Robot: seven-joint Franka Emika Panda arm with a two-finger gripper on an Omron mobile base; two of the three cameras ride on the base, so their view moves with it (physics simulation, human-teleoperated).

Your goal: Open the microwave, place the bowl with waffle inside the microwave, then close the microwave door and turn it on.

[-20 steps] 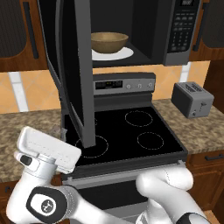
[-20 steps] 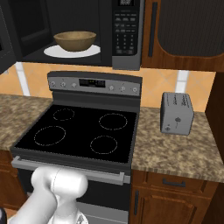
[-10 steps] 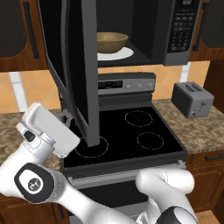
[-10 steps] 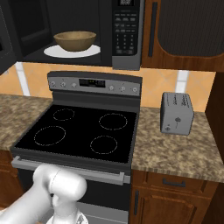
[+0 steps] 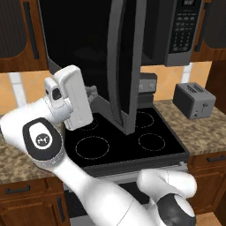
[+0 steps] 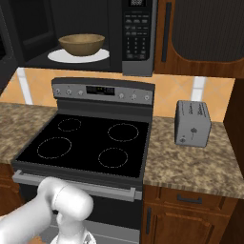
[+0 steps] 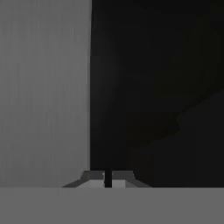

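Observation:
The microwave (image 5: 176,31) hangs above the stove, and its keypad panel (image 6: 138,33) is on the right. The microwave door (image 5: 126,66) stands half swung, its outer face showing broadly in the left base view. Inside, the tan bowl (image 6: 82,44) rests on a white round plate (image 6: 57,56); the waffle is hidden by the bowl's rim. My gripper (image 5: 92,92) is shut on nothing and sits at the door's outer face, left of it. In the hand view the gripper (image 7: 108,179) faces the door's grey frame (image 7: 43,87) and dark glass (image 7: 153,87) at very close range.
A black glass-top stove (image 6: 90,143) with four burner rings sits below the microwave. A grey toaster (image 6: 192,123) stands on the granite counter (image 6: 190,167) to the right. Dark wood cabinets (image 6: 205,33) flank the microwave.
The door has swung to the right, toward the microwave. My hand rose from beside the stove and followed the door's outer face. The jaws closed fully.

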